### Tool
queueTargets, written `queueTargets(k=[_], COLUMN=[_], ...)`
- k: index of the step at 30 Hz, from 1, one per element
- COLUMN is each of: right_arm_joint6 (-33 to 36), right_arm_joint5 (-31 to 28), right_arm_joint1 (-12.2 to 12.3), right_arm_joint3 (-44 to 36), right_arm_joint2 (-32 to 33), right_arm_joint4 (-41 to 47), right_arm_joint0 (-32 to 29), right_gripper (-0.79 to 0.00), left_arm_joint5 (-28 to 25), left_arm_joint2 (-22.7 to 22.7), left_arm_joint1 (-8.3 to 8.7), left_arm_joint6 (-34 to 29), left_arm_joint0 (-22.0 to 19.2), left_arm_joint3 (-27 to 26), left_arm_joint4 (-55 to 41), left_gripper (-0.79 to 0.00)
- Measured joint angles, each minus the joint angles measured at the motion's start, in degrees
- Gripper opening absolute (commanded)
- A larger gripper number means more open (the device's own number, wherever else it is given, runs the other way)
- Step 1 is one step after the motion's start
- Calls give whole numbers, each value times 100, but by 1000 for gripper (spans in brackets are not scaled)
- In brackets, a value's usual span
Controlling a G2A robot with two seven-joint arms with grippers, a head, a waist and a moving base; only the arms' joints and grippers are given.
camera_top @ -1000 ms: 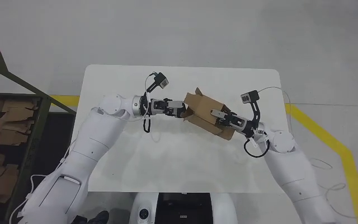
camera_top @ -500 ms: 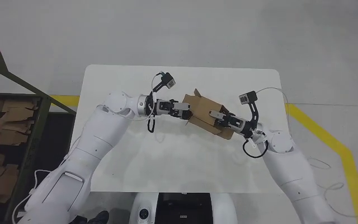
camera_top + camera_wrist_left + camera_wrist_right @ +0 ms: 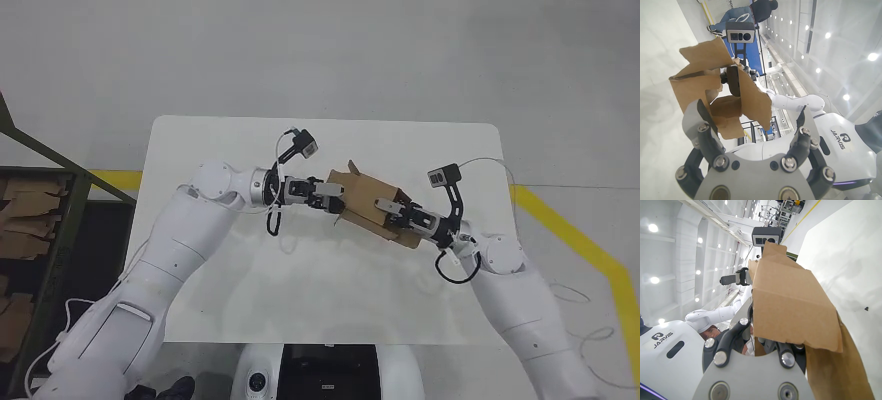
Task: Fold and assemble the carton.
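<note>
The carton [image 3: 366,203] is brown cardboard, half folded, with flaps sticking out. It is over the middle of the white table [image 3: 300,290], and its long side slants from far-left to near-right. My right gripper [image 3: 389,207] pinches its wall. My left gripper [image 3: 751,113] is spread wide at its other end.

white table [image 3: 200,150] with rounded corners
a small dark speck [image 3: 866,308] lies on its top; the brown carton [image 3: 365,198] is held above the top.
</note>
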Motion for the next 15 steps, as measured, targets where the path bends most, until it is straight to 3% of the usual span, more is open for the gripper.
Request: queueTargets(k=[15], right_arm_joint6=[178], right_arm_joint5=[25], right_arm_joint1=[-6], right_arm_joint3=[-110], right_arm_joint2=[-78], right_arm_joint4=[73], right_arm_joint0=[-31], right_gripper=[-785], left_arm_joint5=[-6], left_arm_joint2=[13], left_arm_joint1=[-36], left_arm_joint6=[-37], left_arm_joint0=[-67], left_arm_joint3=[-21], left_arm_joint4=[19], left_gripper=[0])
